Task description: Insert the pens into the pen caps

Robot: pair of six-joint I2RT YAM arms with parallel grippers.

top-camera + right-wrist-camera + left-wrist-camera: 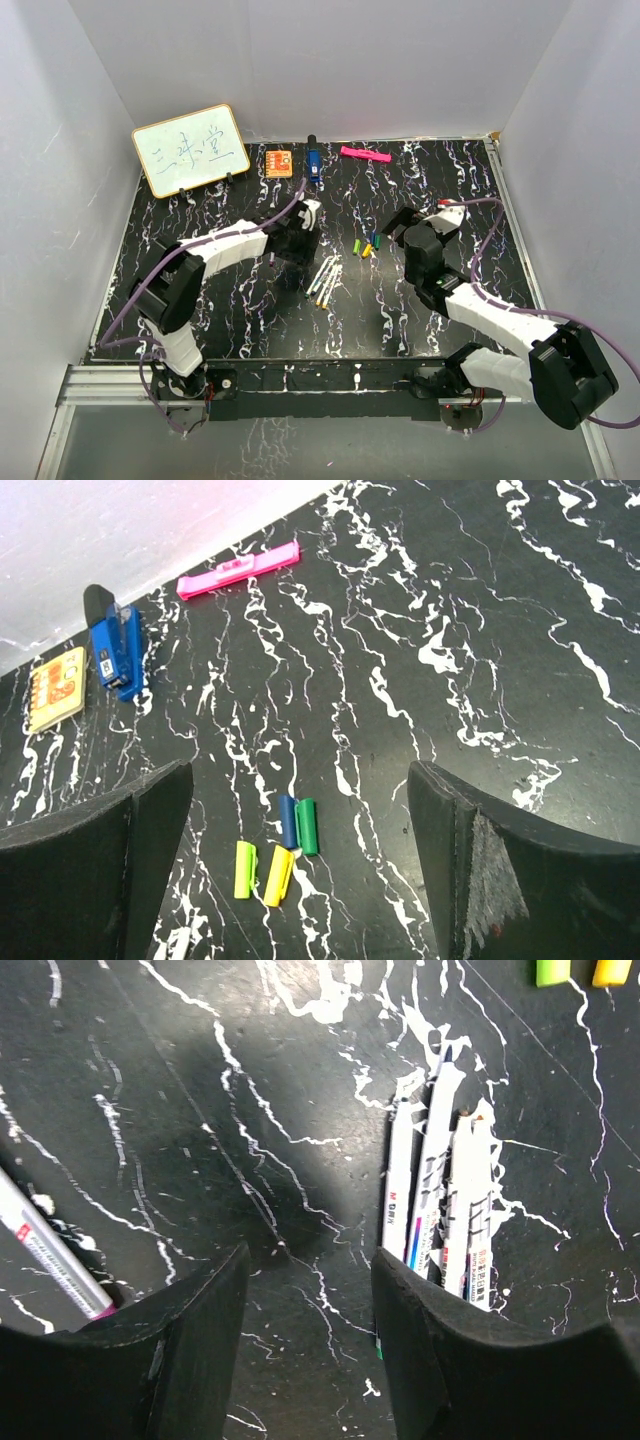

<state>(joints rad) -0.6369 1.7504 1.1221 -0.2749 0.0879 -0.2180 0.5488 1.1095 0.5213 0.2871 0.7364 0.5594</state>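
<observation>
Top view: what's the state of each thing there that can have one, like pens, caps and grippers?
pens: uncapped, lying flat.
pen caps: off the pens, lying loose together.
left gripper: open, empty.
right gripper: open, empty.
whiteboard: propped upright, written on.

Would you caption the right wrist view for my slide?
Open right hand poised over coloured pen caps on marbled table.
</observation>
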